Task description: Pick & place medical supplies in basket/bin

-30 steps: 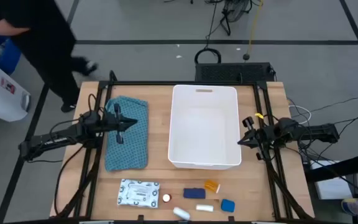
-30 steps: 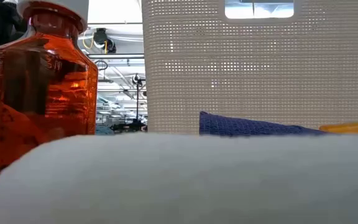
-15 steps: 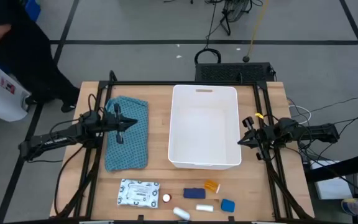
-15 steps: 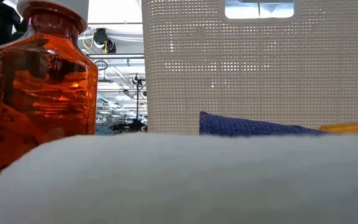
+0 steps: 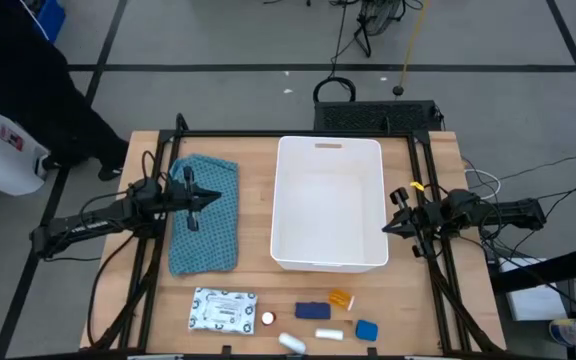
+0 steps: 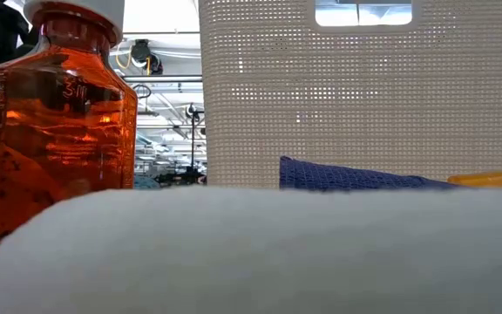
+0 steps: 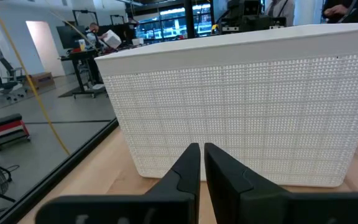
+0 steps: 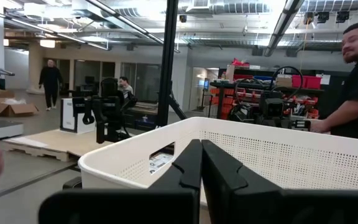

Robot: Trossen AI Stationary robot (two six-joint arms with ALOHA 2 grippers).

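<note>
The white tub [image 5: 329, 203] stands in the middle of the table. The supplies lie along the near edge: a flat white printed packet [image 5: 223, 309], a small red bottle [image 5: 267, 319], a dark blue piece [image 5: 312, 311], an orange pill bottle [image 5: 340, 299], a blue piece [image 5: 366, 329] and white tubes [image 5: 328, 333]. The orange bottle [image 6: 55, 122] stands close in the low view. My left gripper [image 5: 214, 198] is shut and empty above the teal cloth [image 5: 204, 213], left of the tub. My right gripper [image 5: 389, 226] is shut and empty at the tub's right wall.
The tub's perforated wall [image 7: 241, 106] fills the left wrist view. Black frame rails [image 5: 148, 250] run along both table sides. A person [image 5: 28, 90] stands on the floor beyond the far left corner, and another person [image 8: 353, 81] shows beyond the tub.
Both arms have kept still. The person on the floor at the far left has moved farther left, away from the table.
</note>
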